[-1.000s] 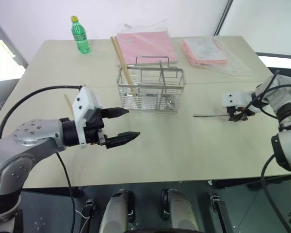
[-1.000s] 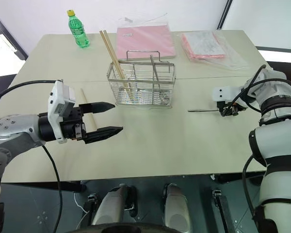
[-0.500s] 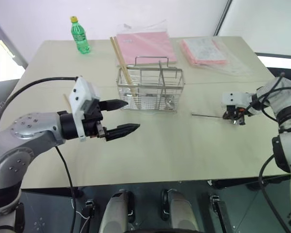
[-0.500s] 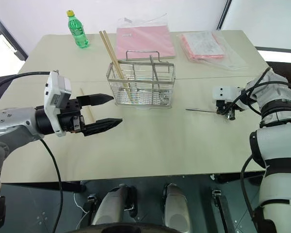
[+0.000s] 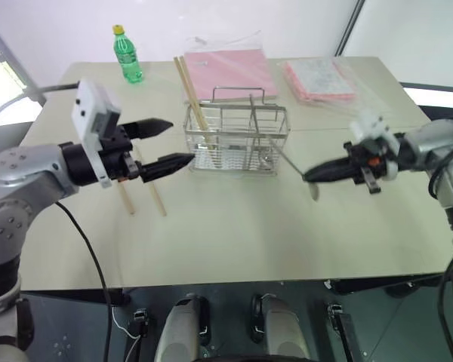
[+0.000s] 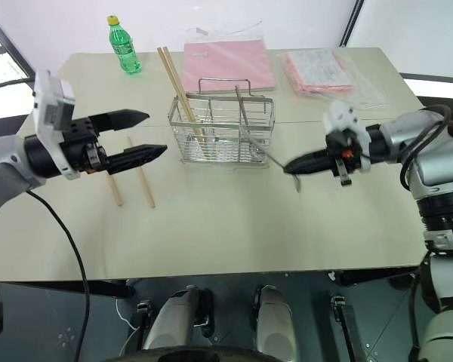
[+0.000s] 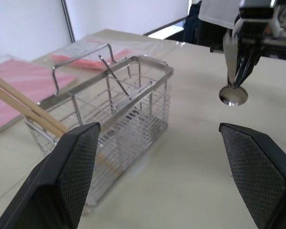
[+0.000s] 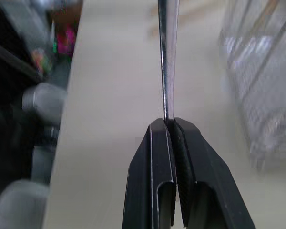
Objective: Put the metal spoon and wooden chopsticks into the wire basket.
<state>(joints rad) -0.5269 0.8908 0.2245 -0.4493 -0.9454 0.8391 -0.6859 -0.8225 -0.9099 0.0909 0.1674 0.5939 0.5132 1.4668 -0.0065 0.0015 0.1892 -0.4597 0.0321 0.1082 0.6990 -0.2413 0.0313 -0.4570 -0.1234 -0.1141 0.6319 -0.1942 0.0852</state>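
The right gripper, pinching the spoon, had lifted it off the counter and swung it toward the basket; it hung just beside the basket's right end. The left gripper rose, spread wide and empty. Two chopsticks leaned in the basket; two more lay near the counter's left edge.

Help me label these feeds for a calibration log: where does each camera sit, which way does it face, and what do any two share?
Head stereo pair: looks forward and down over the beige table; both arms show, left gripper open, right gripper holding the slim metal spoon.
Left wrist: looks along its own fingers at the silver wire basket and the spoon's bowl.
Right wrist: looks along shut fingers up the spoon's handle.
Shared: the basket and spoon.
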